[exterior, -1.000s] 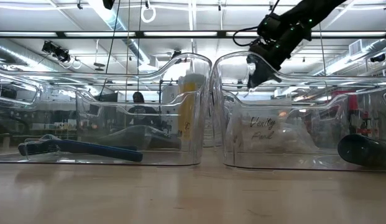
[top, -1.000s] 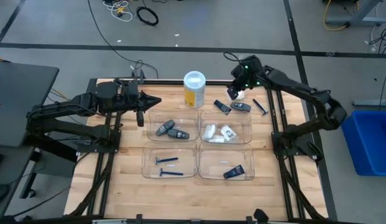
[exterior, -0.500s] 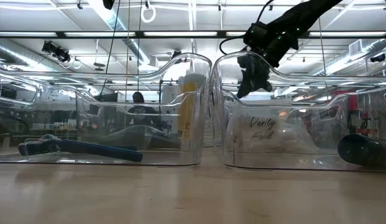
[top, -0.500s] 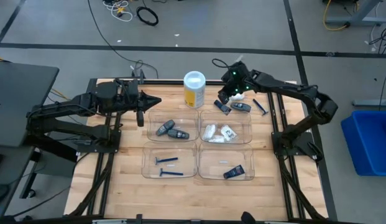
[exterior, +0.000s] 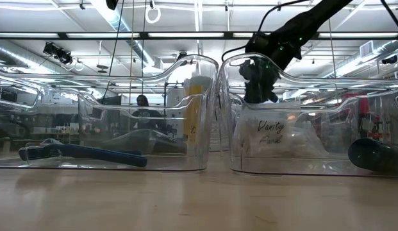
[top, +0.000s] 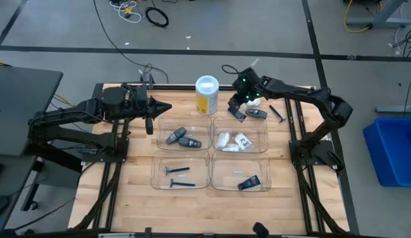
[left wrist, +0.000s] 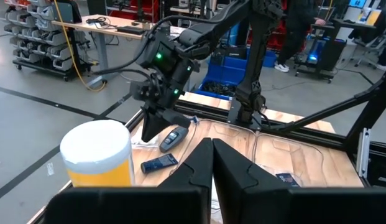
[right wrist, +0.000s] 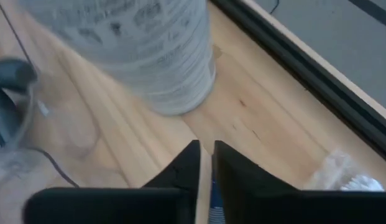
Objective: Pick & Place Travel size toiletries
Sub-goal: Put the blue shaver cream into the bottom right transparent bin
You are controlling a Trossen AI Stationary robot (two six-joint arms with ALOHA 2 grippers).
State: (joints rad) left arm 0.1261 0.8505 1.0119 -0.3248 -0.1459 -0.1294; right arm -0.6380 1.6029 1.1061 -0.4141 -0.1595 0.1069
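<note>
Four clear plastic rectangular trays (top: 162, 144) sit in a square on the pale wooden slatted table (top: 136, 188), which stands on a grey concrete floor strewn with cables. A tall yellow canister with a white lid (top: 206, 94) stands at the far edge, behind the trays.

The right gripper (top: 235, 104) hangs low just beside that canister. Its fingers are parted by a narrow slit (bare wood shows through it in the wrist view) and grip nothing. Loose on the boards near it lie a dark blue flat tube (top: 236, 114), a grey oval stick (top: 257, 114), a thin blue disposable razor (top: 278, 114) and a white crinkly packet (right wrist: 348, 174).

In the trays are two more grey sticks (top: 182, 139), white packets (top: 233, 140), two blue razors (top: 179, 177) and another dark blue tube (top: 249, 182).

The left gripper (top: 150, 123) waits over the table's left side, fingers pressed together and empty.

Beyond the table are a blue bin (top: 390, 149), strip lights overhead and a person (exterior: 142, 102) far back.
</note>
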